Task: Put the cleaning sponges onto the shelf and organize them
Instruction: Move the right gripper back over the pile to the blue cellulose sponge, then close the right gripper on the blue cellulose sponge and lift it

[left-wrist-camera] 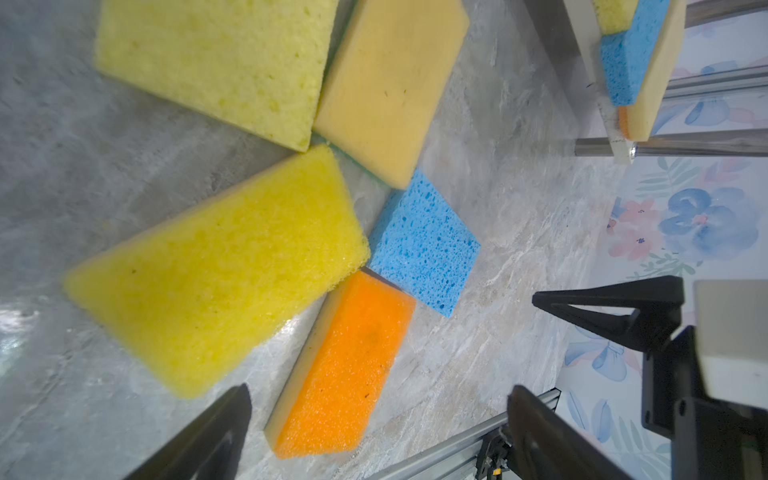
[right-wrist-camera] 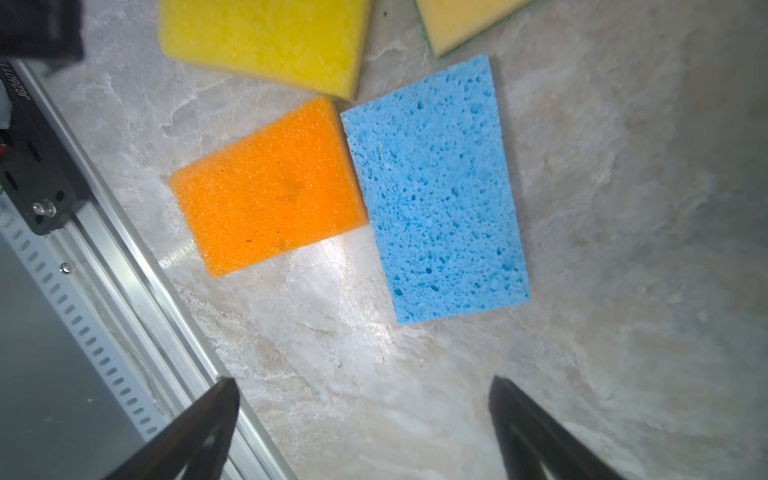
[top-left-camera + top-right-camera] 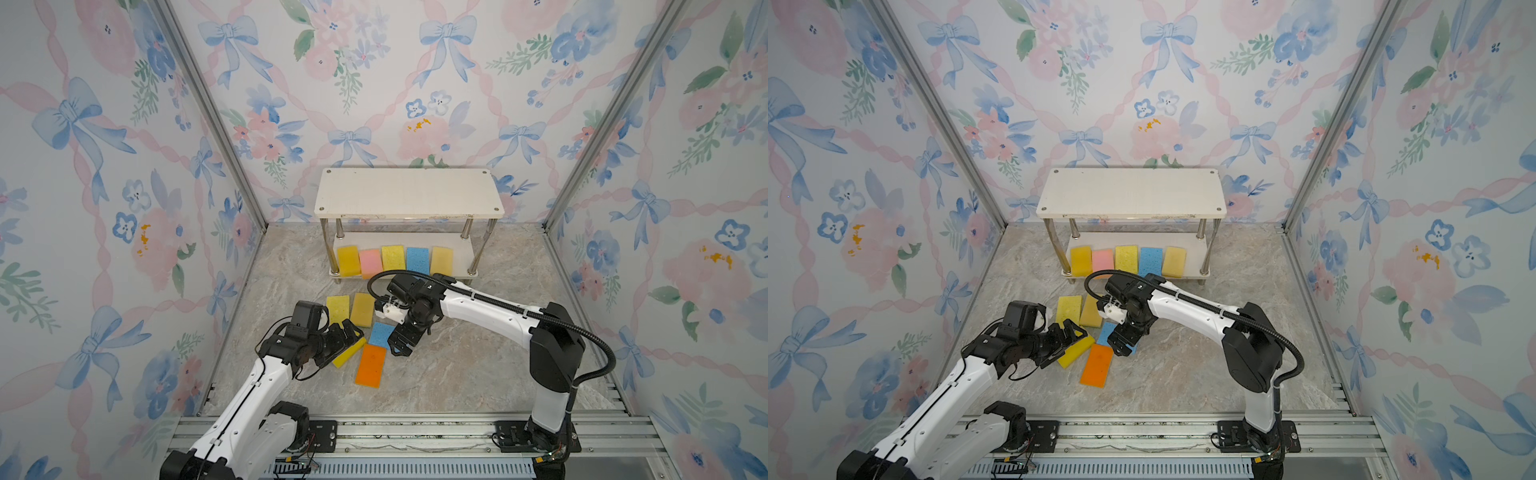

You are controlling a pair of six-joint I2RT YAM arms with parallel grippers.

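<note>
The left claw [image 3: 348, 333] hangs released and empty over the bright yellow sponge [image 3: 349, 353]; the danger there, as I judge it, is crowding, for five loose sponges lie in a tight cluster on the bench [image 3: 457, 365], so fingers closing on one may nudge or drag a neighbour; the pale yellow sponge [image 3: 338, 308] and the tan sponge [image 3: 362, 309] lie edge to edge, the bright yellow one's corner meets the orange sponge [image 3: 370, 365] and the blue sponge [image 3: 380, 334], and those two touch along a side; soft foam may also squash and slip from a shallow grip; the right claw [image 3: 401, 344], likewise spread wide with nothing in it, hovers over the blue sponge, near the left claw, so both reaching in together risk a clash; farther back stands the shelf [image 3: 409, 193], its lower board carrying five sponges in a row, yellow, pink, yellow, blue, tan, its upper board bare; that upper board overhangs the lower and the metal posts [image 3: 329, 247] flank the opening, so a carried sponge could catch there or knock the row askew.
</note>
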